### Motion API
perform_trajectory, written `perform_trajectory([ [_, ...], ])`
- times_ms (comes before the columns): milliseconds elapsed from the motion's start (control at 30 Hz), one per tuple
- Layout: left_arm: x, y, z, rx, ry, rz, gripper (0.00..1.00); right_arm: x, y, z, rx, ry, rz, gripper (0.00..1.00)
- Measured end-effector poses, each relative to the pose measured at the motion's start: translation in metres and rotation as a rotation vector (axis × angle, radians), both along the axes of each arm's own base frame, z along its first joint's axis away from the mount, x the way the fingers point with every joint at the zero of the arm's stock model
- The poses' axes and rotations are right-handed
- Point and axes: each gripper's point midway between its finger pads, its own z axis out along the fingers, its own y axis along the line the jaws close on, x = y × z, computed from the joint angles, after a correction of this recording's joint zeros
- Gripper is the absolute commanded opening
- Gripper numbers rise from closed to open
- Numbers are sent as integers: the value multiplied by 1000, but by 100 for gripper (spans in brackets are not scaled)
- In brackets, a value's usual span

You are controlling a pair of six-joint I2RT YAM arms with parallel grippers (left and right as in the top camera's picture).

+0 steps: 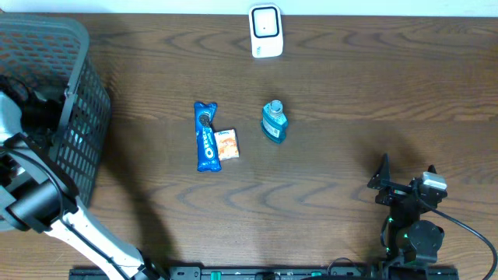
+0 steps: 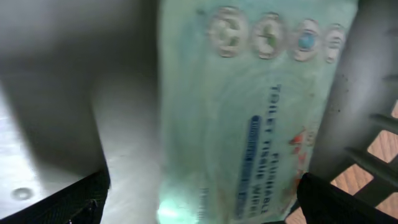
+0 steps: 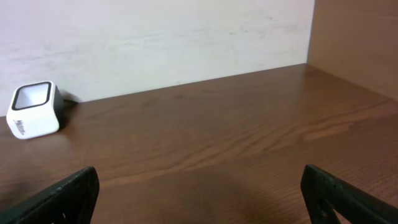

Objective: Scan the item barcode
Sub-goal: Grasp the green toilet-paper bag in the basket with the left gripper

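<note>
The step in hand looks like the pick-up. The left gripper [image 2: 202, 202] hangs inside the basket [image 1: 74, 47] with its jaws apart, right above a pack of wipes [image 2: 249, 106] that lies on the basket floor. Nothing is held yet. No barcode shows on the pack's upper face, which is blurred, so it may be underneath.

Next, the gripper would need to drop, close across the pack and lift it over the basket wall. It would then carry the pack to the scanner [image 1: 265, 31], which stands well apart from the basket, and turn the code toward its window.

The right gripper [image 3: 199, 199] is far from the basket, jaws apart and empty, facing the far wall, with the scanner off to its left.
</note>
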Motion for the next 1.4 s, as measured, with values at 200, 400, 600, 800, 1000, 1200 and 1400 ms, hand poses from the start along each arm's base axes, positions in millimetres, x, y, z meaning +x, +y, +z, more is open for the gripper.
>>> perform_trajectory([
  [200, 14, -7, 0, 21, -30, -41, 47, 0, 0, 0, 0, 0, 0, 99],
  [400, 15, -10, -3, 10, -46, -48, 8, 0, 0, 0, 0, 0, 0, 99],
  [600, -5, 0, 3, 27, 30, 24, 8, 0, 0, 0, 0, 0, 0, 99],
  [800, -29, 34, 87, 158, -67, 194, 8, 0, 0, 0, 0, 0, 0, 99],
  [1000, -52, 2, 269, 366, -446, 290, 8, 0, 0, 0, 0, 0, 0, 99],
  [1200, -70, -145, 373, 329, -774, 17, 8, 0, 0, 0, 0, 0, 0, 99],
  [1400, -77, -295, 362, 123, -794, -421, 8, 0, 0, 0, 0, 0, 0, 99],
])
